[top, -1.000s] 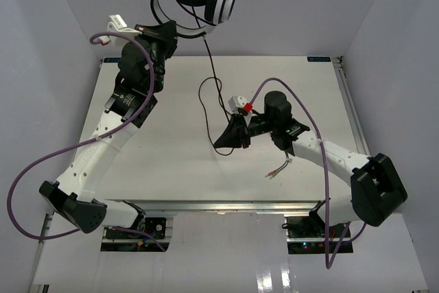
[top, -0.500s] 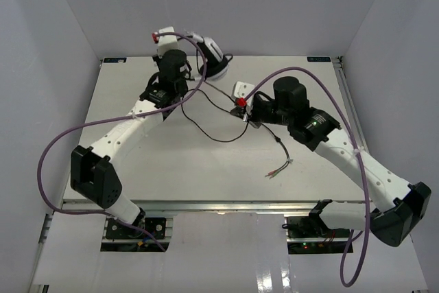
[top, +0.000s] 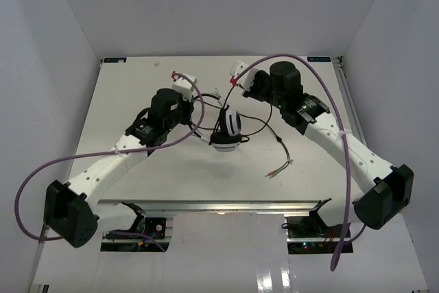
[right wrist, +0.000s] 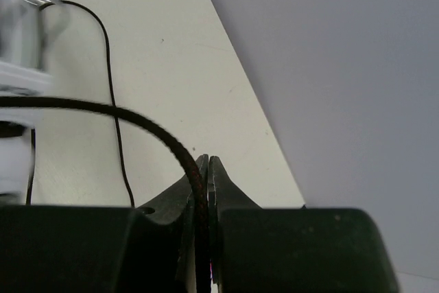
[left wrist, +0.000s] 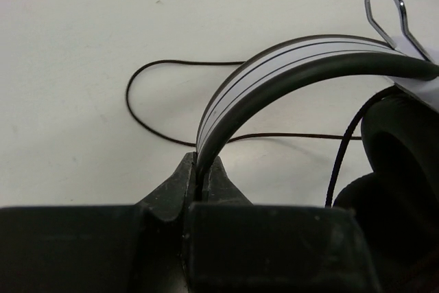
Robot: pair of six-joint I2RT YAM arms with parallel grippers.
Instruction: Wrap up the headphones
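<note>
Headphones (top: 227, 130) at frame centre in the top view, 2 earcups close together, just right of the left gripper (top: 200, 116). They sit low over the white table (top: 123, 87); can't tell whether they touch it.

Left gripper: jaws pressed together on the headband (left wrist: 288, 60), pinching it edge-on. In the left wrist view the band arcs up and right out of the jaws toward a black earcup pad (left wrist: 401, 149) at the right edge. A chrome wire hanger (left wrist: 384, 5) shows in the upper right corner.

Cord (top: 264, 127): thin and black, runs from the earcups toward the right of centre, then down to the plugs (top: 276, 169), which lie flat on the table in the lower right of the mat area, well apart from both grippers. A slack loop lies on the table left of the headband in the left wrist view.

Right gripper (top: 233, 86): upper centre of the top view, above the headphones. Jaws closed on the cord; in the right wrist view it comes in from the left edge and drops between the fingertips. A blurred white earcup (right wrist: 14, 39) sits at the left edge there, grey wall (right wrist: 343, 66) on the right.

Purple cables (top: 41, 176) loop off both arms.
</note>
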